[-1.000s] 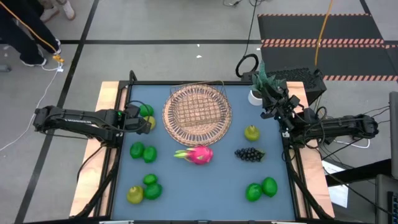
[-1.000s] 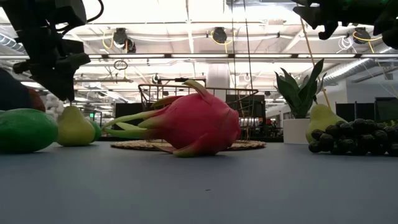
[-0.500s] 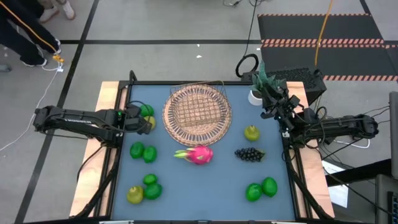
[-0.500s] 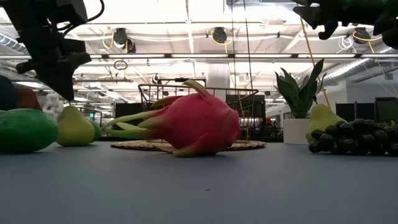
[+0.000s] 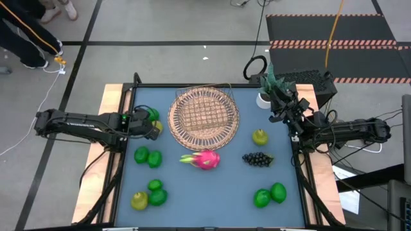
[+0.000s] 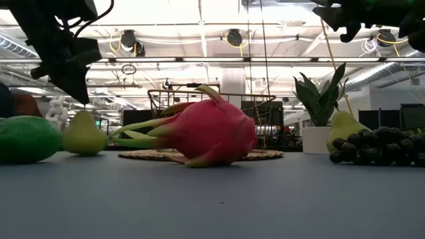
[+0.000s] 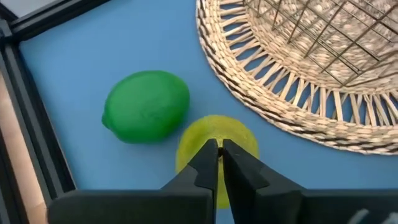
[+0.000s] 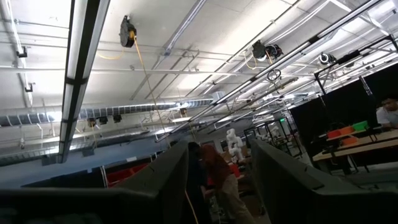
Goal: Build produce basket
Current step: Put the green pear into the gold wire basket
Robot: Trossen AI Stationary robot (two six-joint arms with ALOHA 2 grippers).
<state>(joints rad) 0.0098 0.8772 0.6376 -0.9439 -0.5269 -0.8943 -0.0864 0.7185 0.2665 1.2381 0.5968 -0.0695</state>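
Round tan wicker basket [image 5: 203, 116] at the far middle of the blue surface [image 5: 212, 186], holding nothing: bare lattice only. Produce all outside it. Just left of the basket rim, a green lime [image 7: 146, 106] and a yellow-green pear [image 7: 216, 143], side by side and nearly touching, near the surface's left edge. Directly over that pear, the left end effector [image 7: 219, 155], fingers nearly shut, pinching the stem at the pear's top in the left wrist view; raised off the surface in the low view, with the pear [image 6: 84, 135] standing below it. Basket rim just right of the pear, a narrow strip of blue between them.

Near side of the basket, a pink dragon fruit [image 5: 204, 158] lying close to the rim, green tips pointing left. Right of it, a dark grape bunch [image 5: 257, 159], and a second pear [image 5: 259, 136] just beyond the grapes. Two green fruits [image 5: 148, 156] at left middle, touching. Near-left corner: a cluster of two green fruits and a yellow-green one [image 5: 149, 194]. Near right: two more green fruits [image 5: 270, 194], touching.

Far-right corner, a potted plant [image 5: 266, 90] in a white pot. Right end effector [image 5: 284, 109] beside it, lifted over the surface's right edge, fingers spread apart and empty in the right wrist view. Open blue surface wide in the near middle, between the two near clusters.
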